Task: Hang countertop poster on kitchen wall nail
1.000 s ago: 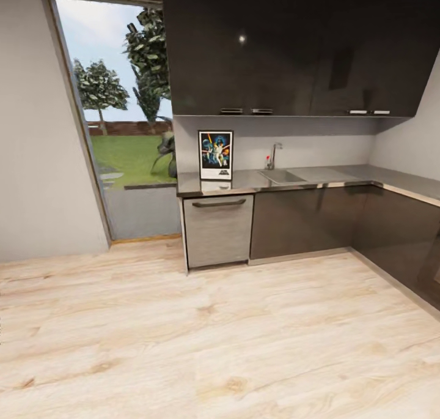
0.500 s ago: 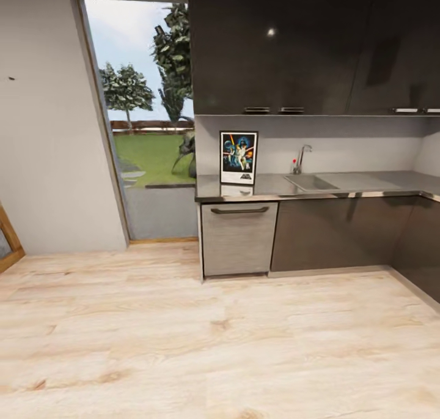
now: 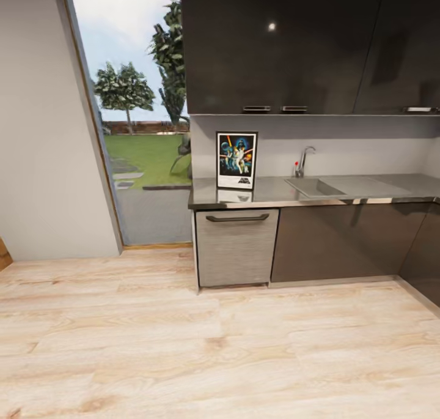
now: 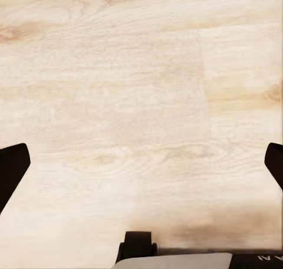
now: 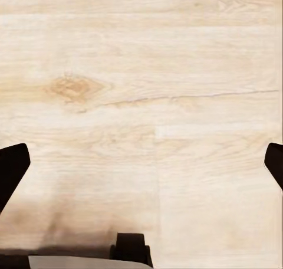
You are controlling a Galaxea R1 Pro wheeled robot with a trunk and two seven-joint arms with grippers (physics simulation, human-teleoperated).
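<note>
Head view poster upright on kitchen countertop, wrists only floor

The worktop runs out past the head view's right edge, so its far end is cut off. The poster is large enough for its figures to be made out. Of the left end effector only the dark tips of two fingers enter at the frame's sides, and part of its body at the bottom; the right end effector is cropped likewise
</note>
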